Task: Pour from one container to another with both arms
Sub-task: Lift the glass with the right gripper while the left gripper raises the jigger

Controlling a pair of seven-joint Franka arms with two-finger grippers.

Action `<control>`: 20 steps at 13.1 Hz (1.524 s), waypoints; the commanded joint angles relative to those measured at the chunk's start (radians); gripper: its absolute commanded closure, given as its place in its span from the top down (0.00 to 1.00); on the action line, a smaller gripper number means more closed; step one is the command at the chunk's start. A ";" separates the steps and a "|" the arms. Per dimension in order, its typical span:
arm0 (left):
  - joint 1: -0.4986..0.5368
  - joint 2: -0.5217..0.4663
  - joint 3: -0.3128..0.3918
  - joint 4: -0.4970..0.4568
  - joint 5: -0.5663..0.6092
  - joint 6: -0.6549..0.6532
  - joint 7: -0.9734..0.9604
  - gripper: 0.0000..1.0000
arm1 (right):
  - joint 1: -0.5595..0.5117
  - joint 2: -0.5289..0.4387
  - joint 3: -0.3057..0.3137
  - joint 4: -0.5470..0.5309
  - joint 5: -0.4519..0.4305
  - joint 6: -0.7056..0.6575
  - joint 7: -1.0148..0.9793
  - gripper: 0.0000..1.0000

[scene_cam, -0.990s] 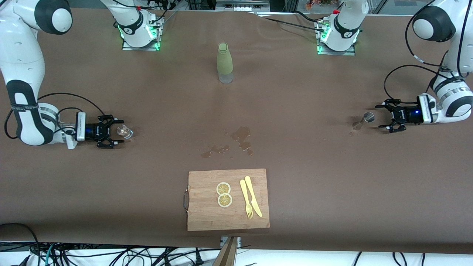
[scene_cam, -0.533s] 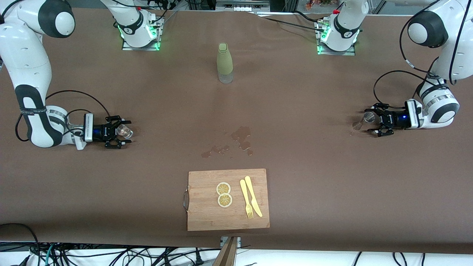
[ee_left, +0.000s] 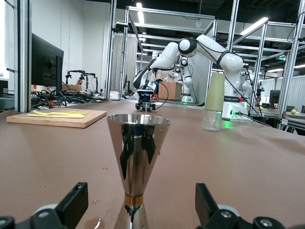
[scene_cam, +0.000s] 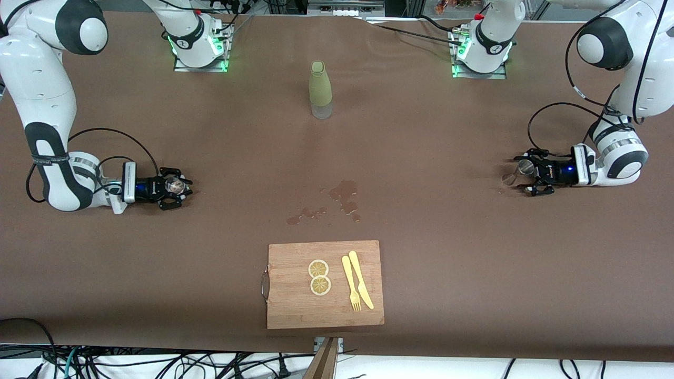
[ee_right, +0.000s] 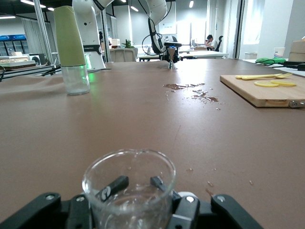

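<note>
A small clear glass (scene_cam: 174, 185) stands on the brown table toward the right arm's end. My right gripper (scene_cam: 177, 187) lies low around it, fingers drawn in against its sides. In the right wrist view the glass (ee_right: 128, 191) fills the space between the right gripper (ee_right: 138, 182) fingers. A metal jigger (scene_cam: 521, 168) stands toward the left arm's end. My left gripper (scene_cam: 526, 176) is level with it. In the left wrist view the jigger (ee_left: 137, 152) stands upright midway in the left gripper (ee_left: 139, 202), whose fingers (ee_left: 76, 202) stay wide apart and clear of it.
A green-sleeved bottle (scene_cam: 320, 89) stands mid-table near the bases. Spilled liquid (scene_cam: 343, 196) spots the middle of the table. Nearer the front camera lies a wooden cutting board (scene_cam: 295, 310) with two lemon slices (scene_cam: 319, 277) and a yellow fork and knife (scene_cam: 357, 287).
Both grippers slid toward the table's middle. The right one came around the glass and its fingers drew in on it. The left one came around the jigger, still wide.
</note>
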 commanded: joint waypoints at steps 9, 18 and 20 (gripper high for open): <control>-0.012 0.013 0.011 -0.004 -0.007 0.014 0.184 0.00 | 0.021 -0.030 0.108 0.079 0.028 -0.074 0.296 0.00; -0.087 -0.059 -0.070 0.077 -0.014 0.024 -0.064 0.00 | 0.250 -0.033 0.210 0.281 0.104 -0.052 0.543 0.00; -0.174 -0.073 -0.087 0.103 -0.069 0.049 -0.136 0.00 | 0.297 -0.077 0.210 0.283 0.118 0.046 0.652 0.00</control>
